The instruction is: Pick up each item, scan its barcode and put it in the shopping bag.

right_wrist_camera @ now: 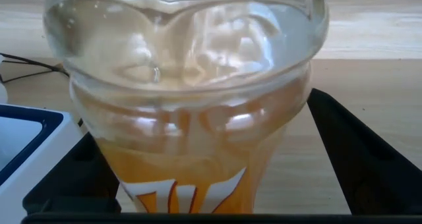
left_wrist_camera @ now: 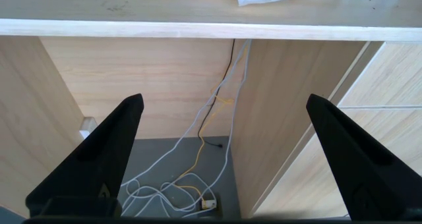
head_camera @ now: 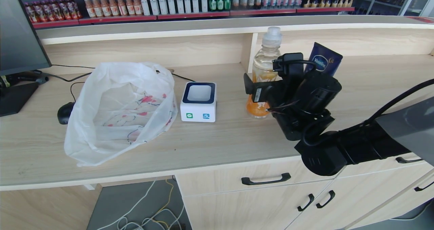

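Your right gripper (head_camera: 255,89) brackets the juice bottle (head_camera: 268,54), upright on the bench (head_camera: 220,138) beside the scanner (head_camera: 199,102). Its fingers (right_wrist_camera: 359,165) are apart, seemingly not yet pressing. Smooth, part-full, likely weighty and slippery: take its narrowed waist. Your left gripper (left_wrist_camera: 224,99) hangs wide open, empty.

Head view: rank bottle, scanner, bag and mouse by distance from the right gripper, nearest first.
1. Bottle: right at the right gripper.
2. Scanner: to the left of the bottle on the counter.
3. Bag: left of the scanner.
4. Mouse: farthest, at the bag's far left edge.
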Available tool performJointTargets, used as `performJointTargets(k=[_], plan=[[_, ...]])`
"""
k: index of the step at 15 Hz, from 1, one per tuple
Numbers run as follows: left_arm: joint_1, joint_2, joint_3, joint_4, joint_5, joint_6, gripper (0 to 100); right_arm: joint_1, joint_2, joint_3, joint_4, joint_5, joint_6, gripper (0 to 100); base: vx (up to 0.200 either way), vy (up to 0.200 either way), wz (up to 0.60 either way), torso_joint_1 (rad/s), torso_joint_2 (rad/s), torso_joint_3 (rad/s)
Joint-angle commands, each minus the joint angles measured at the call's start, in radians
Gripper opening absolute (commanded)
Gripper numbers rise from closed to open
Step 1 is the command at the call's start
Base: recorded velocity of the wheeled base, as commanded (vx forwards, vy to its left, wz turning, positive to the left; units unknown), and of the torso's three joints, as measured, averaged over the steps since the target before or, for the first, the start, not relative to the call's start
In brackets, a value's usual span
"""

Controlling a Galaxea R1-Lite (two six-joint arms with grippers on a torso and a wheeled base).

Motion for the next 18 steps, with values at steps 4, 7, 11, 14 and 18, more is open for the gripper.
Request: performJointTargets(k=[4,7,11,14,18], plan=[[0.000,0.000,0.000,-0.001,0.000,0.000,100,0.000,0.001,-0.003,0.000,-0.001,0.005,0,0.000,0.000,0.00,0.000,0.00,0.000],[0.000,0.000,0.000,0.000,0.000,-0.002,100,-0.007,-0.001,-0.004,0.000,-0.001,0.005,0,0.000,0.000,0.00,0.000,0.00,0.000],[0.000,0.000,0.000,0.000,0.000,0.000,100,-0.010,-0.012,-0.004,-0.003,-0.001,0.005,0,0.000,0.000,0.00,0.000,0.00,0.000],[0.000,0.000,0.000,0.000,0.000,0.000,100,-0.011,-0.033,-0.006,-0.008,-0.001,0.004,0,0.000,0.000,0.00,0.000,0.00,0.000],[0.000,0.000,0.000,0.000,0.000,0.000,100,-0.011,-0.067,-0.004,-0.008,-0.001,0.004,0,0.000,0.000,0.00,0.000,0.00,0.000]])
